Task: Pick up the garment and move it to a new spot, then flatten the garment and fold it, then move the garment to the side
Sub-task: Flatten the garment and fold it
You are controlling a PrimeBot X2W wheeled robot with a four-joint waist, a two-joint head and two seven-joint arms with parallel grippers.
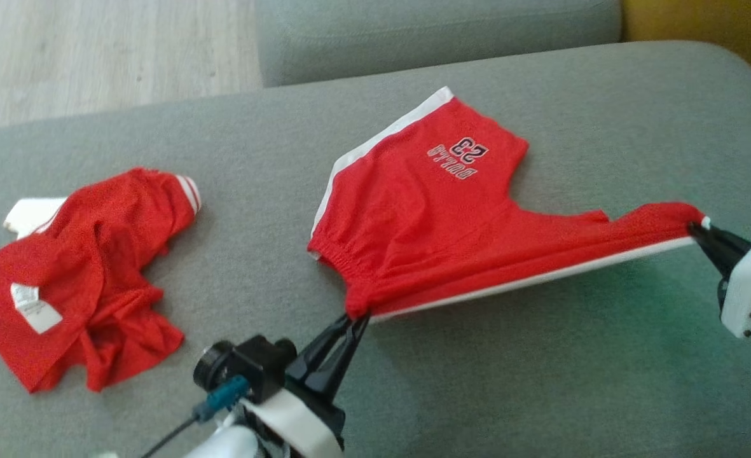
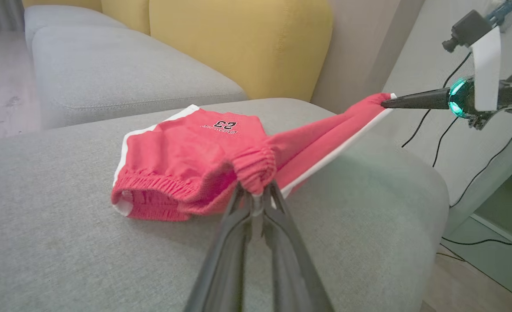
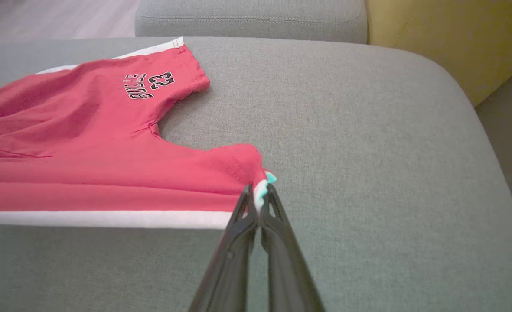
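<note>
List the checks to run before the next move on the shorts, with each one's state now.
1. Grip of left pincer on the waistband of the red shorts: ok.
2. Grip of right pincer on the leg hem: ok.
3. White-striped edge between them taut: ok.
4. Printed leg resting on the grey cushion: ok.
5. Waistband flat: not ok, bunched.
6. The crumpled red garment apart from the shorts: ok.

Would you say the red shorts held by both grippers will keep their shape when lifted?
Probably floppy: the red shorts drape from the left gripper and right gripper down to the cushion. Likely light: two small pinches alone hold the stretched edge up.
</note>
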